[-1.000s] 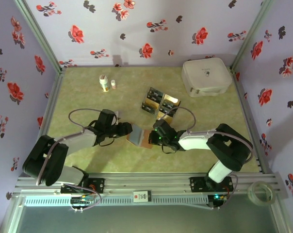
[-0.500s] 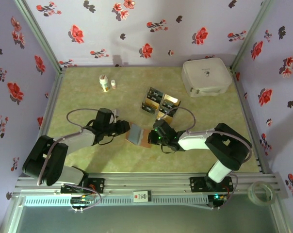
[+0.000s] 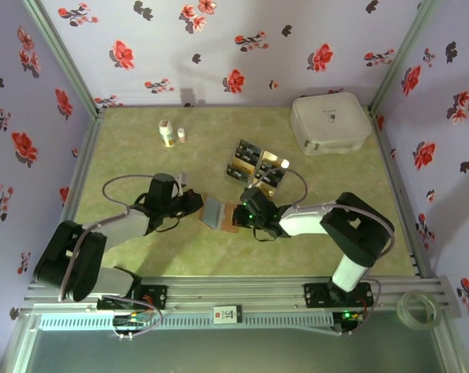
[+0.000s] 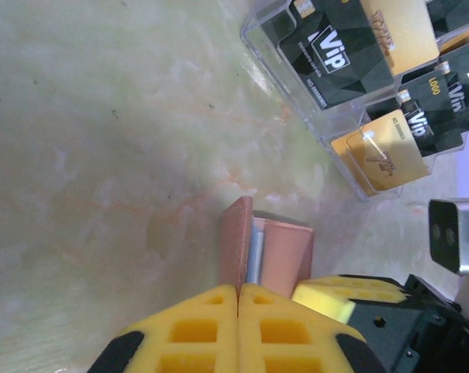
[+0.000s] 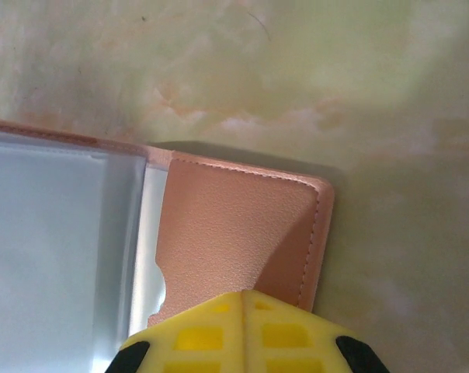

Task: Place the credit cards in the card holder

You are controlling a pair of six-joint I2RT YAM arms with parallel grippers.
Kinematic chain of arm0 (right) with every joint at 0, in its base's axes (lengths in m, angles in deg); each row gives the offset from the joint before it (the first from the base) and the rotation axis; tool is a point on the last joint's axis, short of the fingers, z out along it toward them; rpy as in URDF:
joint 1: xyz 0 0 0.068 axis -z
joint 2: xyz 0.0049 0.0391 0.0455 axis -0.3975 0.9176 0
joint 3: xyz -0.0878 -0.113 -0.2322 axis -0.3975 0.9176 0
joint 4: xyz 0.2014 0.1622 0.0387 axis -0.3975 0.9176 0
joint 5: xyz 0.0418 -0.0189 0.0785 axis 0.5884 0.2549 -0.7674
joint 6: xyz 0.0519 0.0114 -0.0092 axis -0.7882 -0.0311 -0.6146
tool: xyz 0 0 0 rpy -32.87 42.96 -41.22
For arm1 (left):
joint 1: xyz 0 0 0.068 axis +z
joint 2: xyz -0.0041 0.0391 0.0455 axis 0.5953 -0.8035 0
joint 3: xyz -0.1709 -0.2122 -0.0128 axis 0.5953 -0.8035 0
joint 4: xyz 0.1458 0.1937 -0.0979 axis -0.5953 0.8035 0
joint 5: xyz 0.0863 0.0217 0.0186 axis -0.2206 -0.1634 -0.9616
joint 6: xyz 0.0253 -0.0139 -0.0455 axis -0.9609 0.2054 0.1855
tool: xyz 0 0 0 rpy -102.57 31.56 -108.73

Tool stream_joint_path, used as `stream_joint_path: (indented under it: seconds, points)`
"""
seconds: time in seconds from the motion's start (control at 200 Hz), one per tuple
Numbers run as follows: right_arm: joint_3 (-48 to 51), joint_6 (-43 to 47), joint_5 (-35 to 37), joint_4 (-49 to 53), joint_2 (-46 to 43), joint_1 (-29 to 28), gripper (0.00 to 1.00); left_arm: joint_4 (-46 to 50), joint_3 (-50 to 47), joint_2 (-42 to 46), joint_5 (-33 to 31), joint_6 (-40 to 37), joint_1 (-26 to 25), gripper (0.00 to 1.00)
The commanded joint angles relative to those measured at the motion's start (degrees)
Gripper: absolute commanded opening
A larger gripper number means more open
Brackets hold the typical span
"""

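The reddish-brown card holder lies open at the middle of the table, its grey-blue inside showing. My left gripper is shut on the edge of the holder's left flap, which stands upright on edge. My right gripper is shut with nothing between its fingers, and its tips press on the right flap. The black and gold credit cards stand in a clear plastic tray just beyond the holder; a black card and a gold one read clearly.
A large white rounded case sits at the back right. Two small bottles stand at the back left. The enclosure's flowered walls surround the mat, and a roll of tape lies outside on the near right rail.
My left gripper has shut on the holder's left flap and drawn slightly left and back. The holder has shifted a little with it. The right gripper has stayed shut on the right flap.
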Motion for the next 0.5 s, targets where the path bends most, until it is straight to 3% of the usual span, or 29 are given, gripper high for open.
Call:
stream_joint_path:
  seconds: [0.0,0.19,0.49]
  points:
    - [-1.57,1.98,-1.34,6.65,5.77,0.43,0.0,-1.57,-2.04,3.52,2.57,2.47,-0.17,0.0]
    - [-4.55,1.95,-3.34,5.66,9.37,0.36,0.0,-5.78,-1.59,2.82,2.21,6.92,-3.52,0.0]
    - [-3.11,3.27,-1.99,8.57,3.15,2.12,0.0,-1.24,-4.46,5.33,-2.63,4.46,-1.19,0.0]
